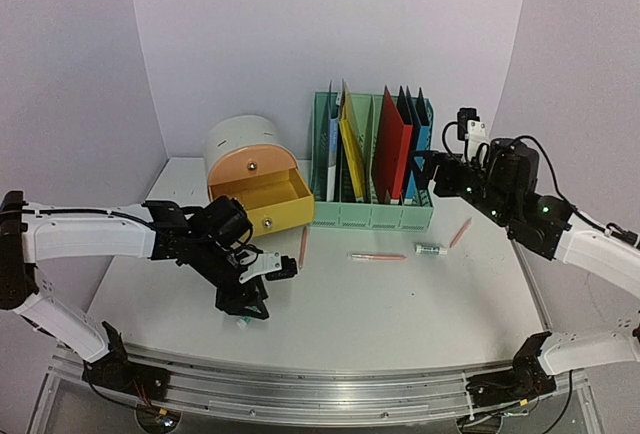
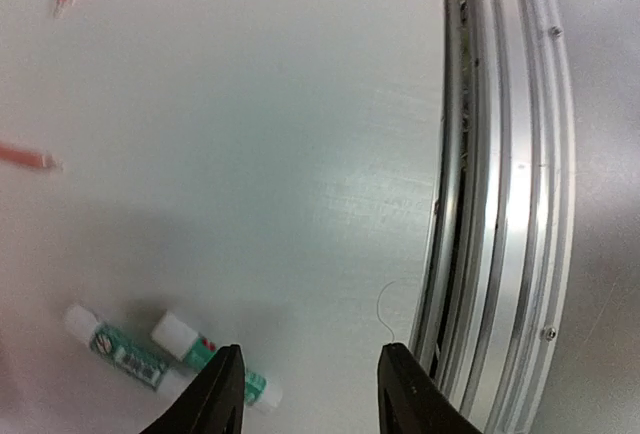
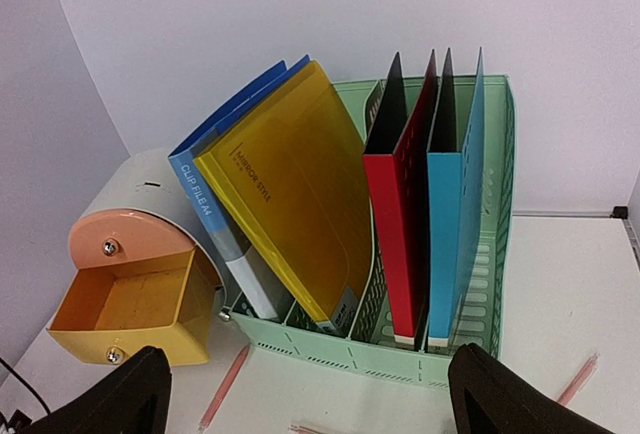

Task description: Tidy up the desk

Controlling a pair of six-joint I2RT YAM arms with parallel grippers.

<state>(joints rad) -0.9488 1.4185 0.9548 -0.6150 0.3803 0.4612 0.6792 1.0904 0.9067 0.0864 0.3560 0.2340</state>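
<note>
The white desk has a silver rail along its front edge. My left gripper points down at the desk near the front left and is open and empty. In the left wrist view it hovers beside two small white-and-green tubes; the nearer tube lies at the left fingertip. My right gripper hangs open and empty in front of the mint-green file rack, as the right wrist view also shows.
The rack holds blue, yellow, red and light-blue folders. The round grey drawer unit has its yellow drawer pulled open. Pink pens and another tube lie loose before the rack.
</note>
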